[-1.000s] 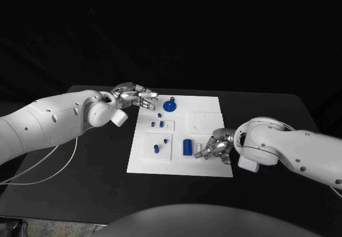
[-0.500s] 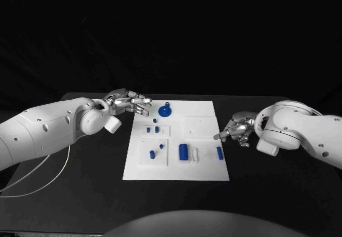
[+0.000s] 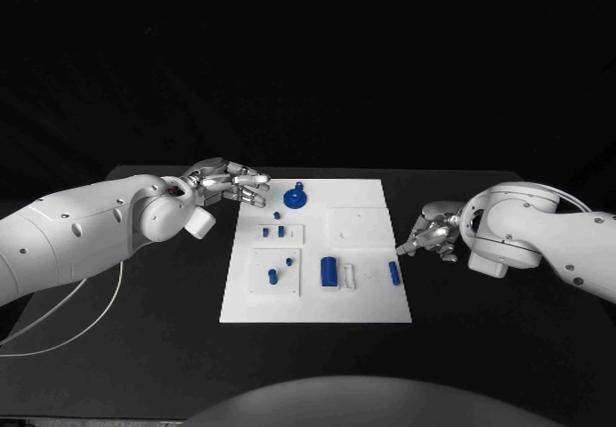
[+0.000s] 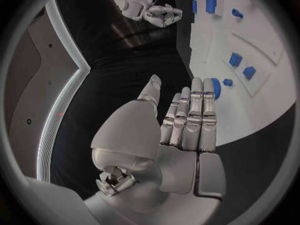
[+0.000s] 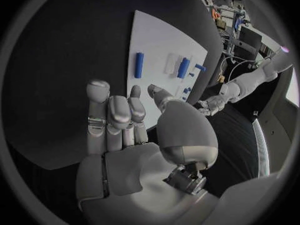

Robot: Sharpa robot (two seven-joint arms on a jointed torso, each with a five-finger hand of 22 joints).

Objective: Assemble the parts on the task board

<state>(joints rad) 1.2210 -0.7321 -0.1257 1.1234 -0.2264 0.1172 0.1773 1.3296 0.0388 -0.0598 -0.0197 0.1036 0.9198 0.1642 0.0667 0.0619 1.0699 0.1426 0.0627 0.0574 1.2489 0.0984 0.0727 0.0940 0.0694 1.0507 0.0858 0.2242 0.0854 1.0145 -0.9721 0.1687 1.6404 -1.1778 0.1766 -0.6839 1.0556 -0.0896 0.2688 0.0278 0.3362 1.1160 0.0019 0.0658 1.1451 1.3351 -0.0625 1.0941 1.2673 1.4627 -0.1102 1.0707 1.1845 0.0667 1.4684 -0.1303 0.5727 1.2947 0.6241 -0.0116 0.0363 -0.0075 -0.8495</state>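
The white task board (image 3: 366,298) lies in the middle of the table. On it are a round blue knob (image 3: 295,199) at the far left, several small blue pegs (image 3: 273,232) in raised white plates, a blue cylinder (image 3: 328,269) and a blue rod (image 3: 394,273) lying flat near the right edge. My left hand (image 3: 231,185) hovers at the board's far left corner, fingers straight, holding nothing; the left wrist view shows this hand (image 4: 181,120) just short of the knob (image 4: 215,87). My right hand (image 3: 430,234) is off the board's right edge, empty, fingers curled (image 5: 119,117).
A white block (image 3: 346,275) lies beside the blue cylinder. The black table (image 3: 141,338) runs wide on both sides of the board. A white cable (image 3: 77,311) trails over the table's left side under my left arm.
My right hand has drawn off the board to the right, and the blue rod now lies where it was. The left hand has barely moved. The camera view shifted.
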